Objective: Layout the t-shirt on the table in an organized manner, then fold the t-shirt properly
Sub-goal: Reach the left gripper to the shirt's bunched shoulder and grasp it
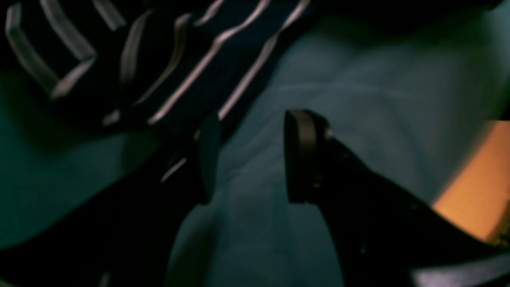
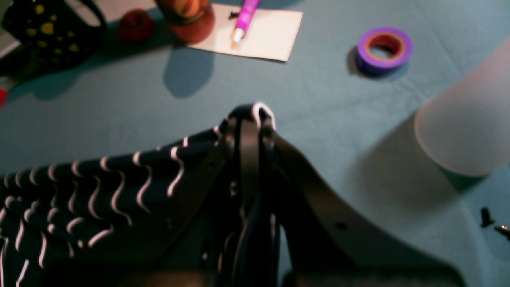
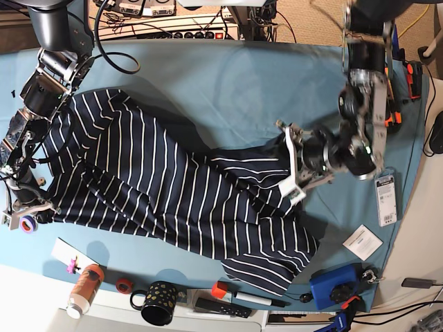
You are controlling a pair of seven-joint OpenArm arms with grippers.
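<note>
The teal table carries the striped t-shirt, spread diagonally and rumpled. Left gripper hangs with its jaws parted over bare cloth — nothing held. Right gripper is clamped tight on the shirt's edge — near purple tape.

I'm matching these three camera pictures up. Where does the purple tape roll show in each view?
Left wrist: not in it.
Right wrist: the purple tape roll lies upper right on the table, beyond the right gripper.
Base: the roll sits at the far left edge, beside that gripper.
Shared landmark: the t-shirt, in all three.
</note>
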